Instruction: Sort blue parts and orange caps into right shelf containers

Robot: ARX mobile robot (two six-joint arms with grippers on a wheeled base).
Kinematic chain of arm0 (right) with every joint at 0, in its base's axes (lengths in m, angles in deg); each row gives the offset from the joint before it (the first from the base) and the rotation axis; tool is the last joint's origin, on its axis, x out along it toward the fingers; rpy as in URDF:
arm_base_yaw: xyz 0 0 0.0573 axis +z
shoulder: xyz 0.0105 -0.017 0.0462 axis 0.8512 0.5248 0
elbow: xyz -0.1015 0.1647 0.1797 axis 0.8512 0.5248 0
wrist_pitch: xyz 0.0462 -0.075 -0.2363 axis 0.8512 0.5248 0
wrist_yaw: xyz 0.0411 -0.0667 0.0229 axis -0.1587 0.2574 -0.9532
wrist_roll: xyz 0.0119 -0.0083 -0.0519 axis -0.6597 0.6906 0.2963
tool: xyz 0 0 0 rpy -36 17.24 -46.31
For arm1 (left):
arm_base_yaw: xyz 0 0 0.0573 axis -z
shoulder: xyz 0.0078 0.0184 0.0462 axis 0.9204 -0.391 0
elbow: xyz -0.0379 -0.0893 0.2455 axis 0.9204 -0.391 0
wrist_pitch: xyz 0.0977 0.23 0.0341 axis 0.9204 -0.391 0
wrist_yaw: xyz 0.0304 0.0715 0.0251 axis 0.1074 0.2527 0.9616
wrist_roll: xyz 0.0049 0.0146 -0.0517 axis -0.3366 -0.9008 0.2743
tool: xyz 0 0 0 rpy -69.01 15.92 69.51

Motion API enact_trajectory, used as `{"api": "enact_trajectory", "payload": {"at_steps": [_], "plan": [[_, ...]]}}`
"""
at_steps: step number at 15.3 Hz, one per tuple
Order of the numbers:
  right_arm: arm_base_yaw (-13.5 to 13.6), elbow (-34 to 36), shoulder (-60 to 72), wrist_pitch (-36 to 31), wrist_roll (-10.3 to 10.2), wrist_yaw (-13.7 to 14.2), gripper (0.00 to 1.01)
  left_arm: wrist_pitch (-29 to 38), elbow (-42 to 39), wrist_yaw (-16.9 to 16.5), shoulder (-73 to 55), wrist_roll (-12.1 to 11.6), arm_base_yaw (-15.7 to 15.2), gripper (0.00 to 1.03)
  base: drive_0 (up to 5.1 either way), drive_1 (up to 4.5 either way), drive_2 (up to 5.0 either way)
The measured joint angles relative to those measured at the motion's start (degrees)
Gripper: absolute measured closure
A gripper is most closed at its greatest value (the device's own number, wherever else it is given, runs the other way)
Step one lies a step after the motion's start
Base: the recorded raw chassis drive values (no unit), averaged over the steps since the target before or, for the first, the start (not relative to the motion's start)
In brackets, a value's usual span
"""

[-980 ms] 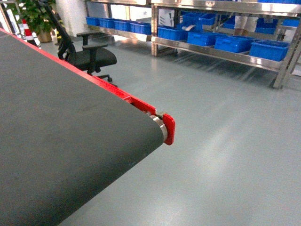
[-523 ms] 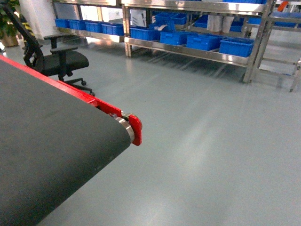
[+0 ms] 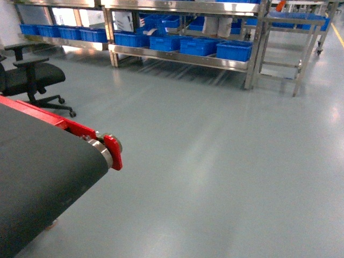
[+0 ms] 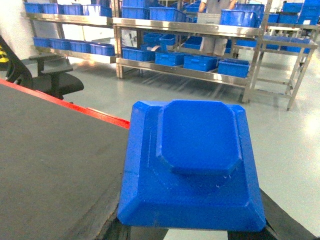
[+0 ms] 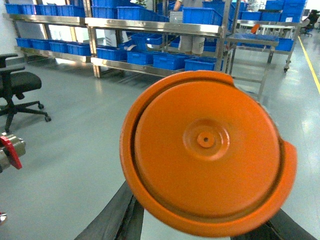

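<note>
A square blue part (image 4: 192, 165) with a raised octagonal centre fills the left wrist view, and my left gripper (image 4: 197, 232) is shut on it, dark fingers (image 4: 127, 231) showing under its lower corners. In the right wrist view my right gripper (image 5: 205, 235) is shut on a round orange cap (image 5: 205, 150) with a notched rim. Bright blue crates (image 3: 234, 51) line the low steel shelf across the floor; the same crates (image 4: 233, 67) appear from the left wrist, and the crates (image 5: 202, 63) from the right wrist. Neither gripper shows in the head view.
A dark conveyor belt (image 3: 37, 177) with a red end bracket (image 3: 114, 151) lies at the left. A black office chair (image 3: 27, 78) stands behind it. A smaller steel rack (image 3: 285, 37) stands right of the long shelf. Grey floor (image 3: 215, 161) stretches between me and the shelves.
The head view has swung to the right: the conveyor end, chair and shelves have slid leftward in the picture, and the smaller steel rack has come into view.
</note>
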Motion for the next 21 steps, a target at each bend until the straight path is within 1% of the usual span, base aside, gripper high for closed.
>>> {"api": "enact_trajectory", "payload": {"at_steps": [21], "plan": [[0.0, 0.0, 0.0, 0.02, 0.0, 0.0, 0.6, 0.0, 0.0, -0.02, 0.0, 0.0, -0.02, 0.6, -1.5, -1.51, -1.5]]}}
